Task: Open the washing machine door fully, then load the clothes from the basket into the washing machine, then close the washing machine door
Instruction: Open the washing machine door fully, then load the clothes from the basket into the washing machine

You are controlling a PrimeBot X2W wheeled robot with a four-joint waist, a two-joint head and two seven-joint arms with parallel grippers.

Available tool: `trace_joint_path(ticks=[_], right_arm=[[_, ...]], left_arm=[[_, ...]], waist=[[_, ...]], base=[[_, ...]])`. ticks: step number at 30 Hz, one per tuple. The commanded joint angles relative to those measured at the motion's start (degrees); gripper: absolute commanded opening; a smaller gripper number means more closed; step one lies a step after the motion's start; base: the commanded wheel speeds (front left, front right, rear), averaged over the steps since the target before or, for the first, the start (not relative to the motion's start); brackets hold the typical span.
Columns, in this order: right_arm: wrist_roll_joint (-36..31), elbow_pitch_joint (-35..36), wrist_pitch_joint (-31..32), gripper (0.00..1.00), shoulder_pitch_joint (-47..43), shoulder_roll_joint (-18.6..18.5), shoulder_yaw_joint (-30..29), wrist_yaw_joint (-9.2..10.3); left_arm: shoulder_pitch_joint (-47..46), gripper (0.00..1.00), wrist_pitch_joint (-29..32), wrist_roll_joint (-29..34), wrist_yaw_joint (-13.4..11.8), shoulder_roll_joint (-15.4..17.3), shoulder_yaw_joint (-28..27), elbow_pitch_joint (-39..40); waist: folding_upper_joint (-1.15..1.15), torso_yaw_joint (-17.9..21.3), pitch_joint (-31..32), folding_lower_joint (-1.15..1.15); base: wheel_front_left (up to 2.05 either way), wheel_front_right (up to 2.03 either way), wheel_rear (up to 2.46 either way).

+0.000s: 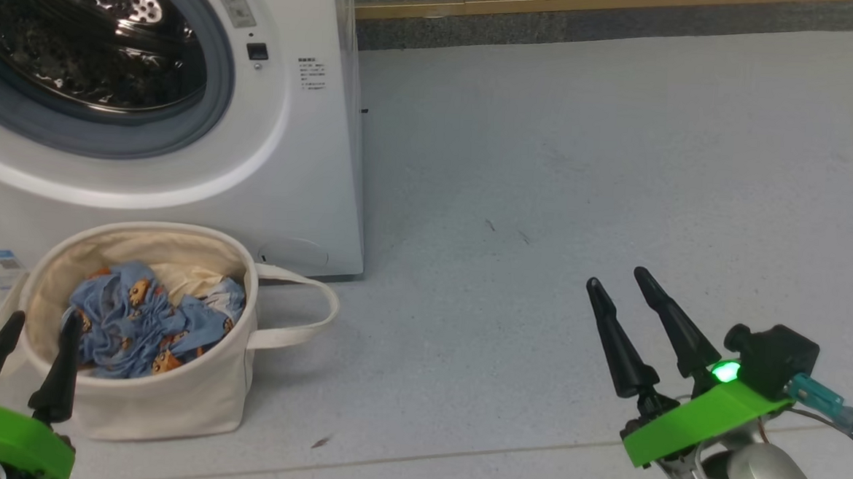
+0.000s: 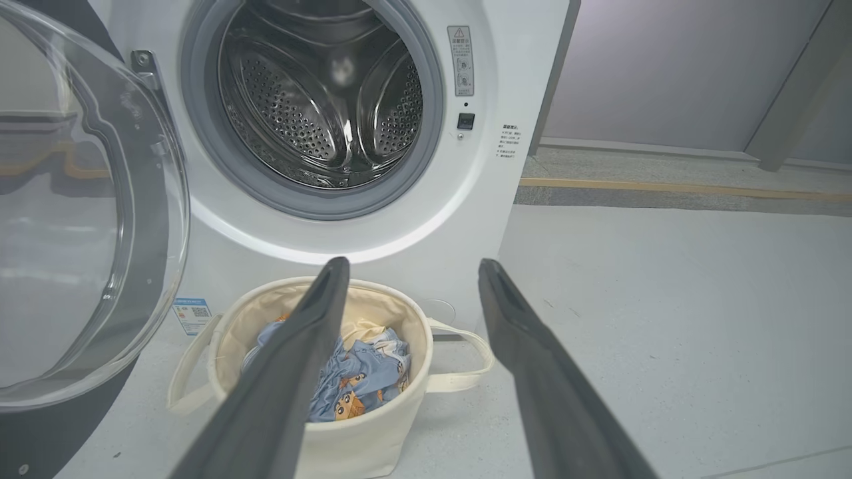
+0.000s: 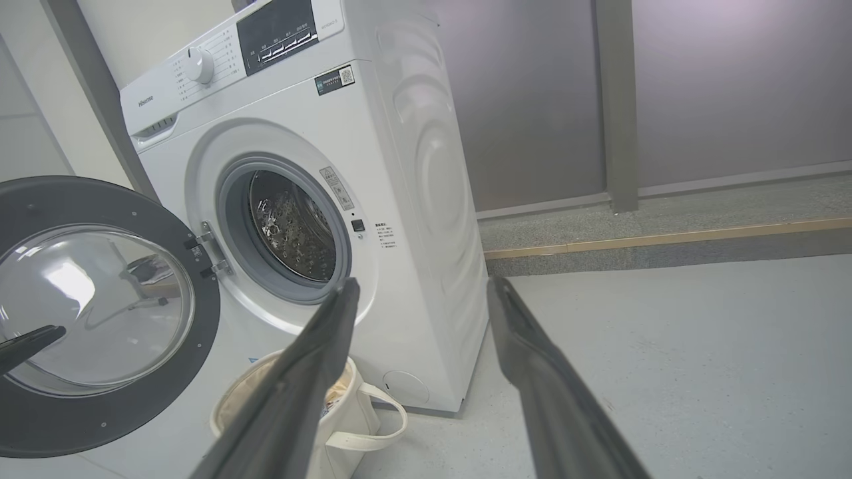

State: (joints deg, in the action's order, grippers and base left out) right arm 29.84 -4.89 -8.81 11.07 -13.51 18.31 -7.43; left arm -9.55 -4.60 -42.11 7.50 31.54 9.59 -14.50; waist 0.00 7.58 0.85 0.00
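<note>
The washing machine door (image 3: 106, 299) stands wide open, the basket (image 3: 349, 416) near its lower edge.

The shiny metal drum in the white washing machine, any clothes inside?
No, the drum shows bare steel; the blue printed clothes lie in the cream canvas basket.

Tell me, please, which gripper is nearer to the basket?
Left. The left gripper is short of the basket and above it; the right gripper is far to its right, above the floor.

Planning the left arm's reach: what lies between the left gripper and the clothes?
Just air: the open left gripper sits back from the basket and above it, the clothes inside, per the left wrist view.
</note>
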Motion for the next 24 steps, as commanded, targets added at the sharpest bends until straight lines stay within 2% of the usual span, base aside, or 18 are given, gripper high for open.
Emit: trace_joint_path(ticks=[1,11,24], right_arm=[[0.5,1.6,-0.8,1.00,1.5,-0.7,0.8,-0.06],[0.9,0.9,-1.3,1.00,1.7,-0.8,1.1,-0.06],[1.1,0.9,-1.5,1.00,1.5,-1.0,1.1,-0.06]], left_arm=[[-1.9,1.00,0.2,-0.7,-0.2,3.2,-2.6,1.9],[-0.5,1.00,-0.3,-2.1,-0.2,4.4,-2.4,3.0],[-0.9,1.00,-0.7,-2.1,-0.3,4.5,-1.5,3.0]], waist=[[0.00,0.3,0.2,0.00],[0.00,1.4,0.8,0.00],[0.00,0.6,1.2,0.00]], base=[[0.00,0.00,0.00],[0.00,0.00,0.00],[0.00,0.00,0.00]])
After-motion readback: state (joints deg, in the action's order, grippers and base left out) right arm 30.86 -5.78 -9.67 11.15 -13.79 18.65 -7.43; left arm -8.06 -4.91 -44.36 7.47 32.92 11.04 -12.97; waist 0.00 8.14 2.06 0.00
